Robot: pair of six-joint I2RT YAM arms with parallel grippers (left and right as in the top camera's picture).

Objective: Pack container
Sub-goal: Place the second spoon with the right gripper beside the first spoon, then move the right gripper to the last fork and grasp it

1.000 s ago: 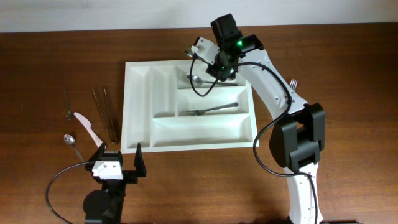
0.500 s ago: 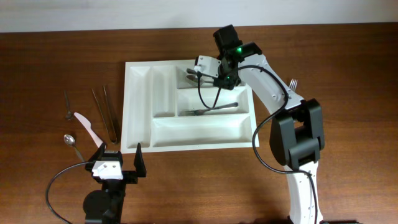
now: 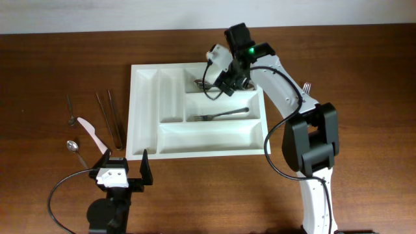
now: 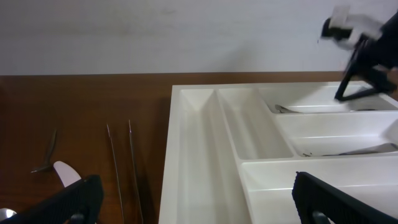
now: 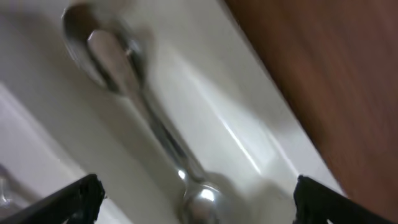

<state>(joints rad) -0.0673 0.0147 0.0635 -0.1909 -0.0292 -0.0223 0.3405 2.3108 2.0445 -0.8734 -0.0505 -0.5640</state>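
The container (image 3: 146, 110), a large white cutlery tray, lies mid-table. My right gripper (image 3: 221, 85) hangs open over its top long compartment, where a metal spoon (image 3: 201, 83) lies. In the right wrist view the spoon (image 5: 118, 68) rests loose on the compartment floor between the spread fingers of the right gripper (image 5: 199, 200). A fork (image 3: 224, 115) lies in the middle long compartment. My left gripper (image 3: 125, 166) stands open and empty near the table's front edge, just off the container's front left corner. In the left wrist view the container (image 4: 199, 143) fills the right half.
Left of the container lie a small spoon (image 3: 70, 112), two thin rods (image 3: 112, 118), a pale flat utensil (image 3: 93, 133) and another spoon (image 3: 75, 150). A fork's tines (image 3: 305, 85) show behind the right arm. A white wall stands behind the table.
The right gripper has opened and let go of the spoon, which now lies in the top long compartment. Its wrist has turned. The left arm has not moved.
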